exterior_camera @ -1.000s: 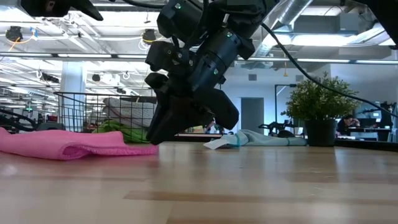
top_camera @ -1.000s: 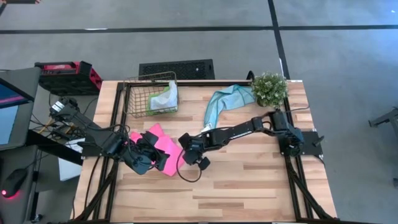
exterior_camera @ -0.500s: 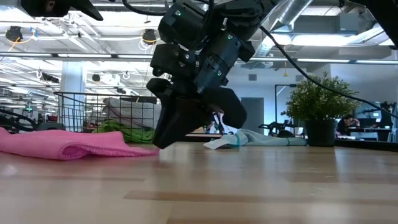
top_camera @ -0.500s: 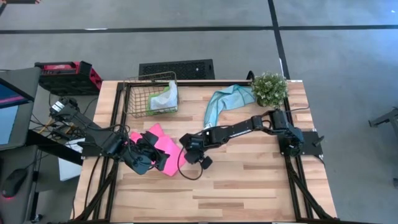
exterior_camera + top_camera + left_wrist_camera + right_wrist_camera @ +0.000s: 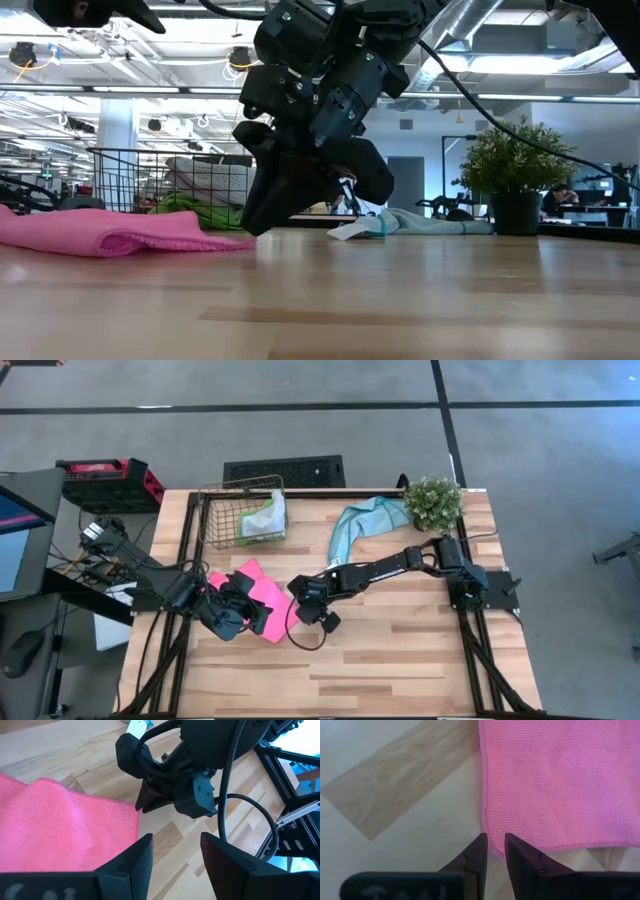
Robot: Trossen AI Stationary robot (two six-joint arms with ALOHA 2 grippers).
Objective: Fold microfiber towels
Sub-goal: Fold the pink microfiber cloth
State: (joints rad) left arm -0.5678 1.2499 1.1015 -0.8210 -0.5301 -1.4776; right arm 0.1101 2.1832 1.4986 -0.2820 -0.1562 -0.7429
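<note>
The right gripper (image 5: 262, 218) has stayed low over the counter (image 5: 400, 650), and its tips now sit just above the wood at the near corner of the hot pink towel (image 5: 262, 598). In the right wrist view its jaws stand only a narrow gap apart, nothing between them, with the pink corner (image 5: 555, 780) just ahead of the tips and partly beside one of them. Overhead, the arm has hardly shifted sideways over the last second, and its height has barely changed either.

The left gripper (image 5: 172, 851) has not moved. It hangs over the other side of the same towel with its jaws partly open and empty, the pink edge lying to one side of them and the right gripper's body straight ahead.

The judgement from this is that the right arm is settling for a pinch on the pink corner, the first step of a fold, and that no fold is made yet: the towel lies loosely bunched rather than squared. The light teal-blue towel (image 5: 358, 522) lies spread well behind the right jaws, near the potted plant (image 5: 432, 502), and the bright green towel (image 5: 262, 520) is in the wire basket (image 5: 215, 520), both untouched.
</note>
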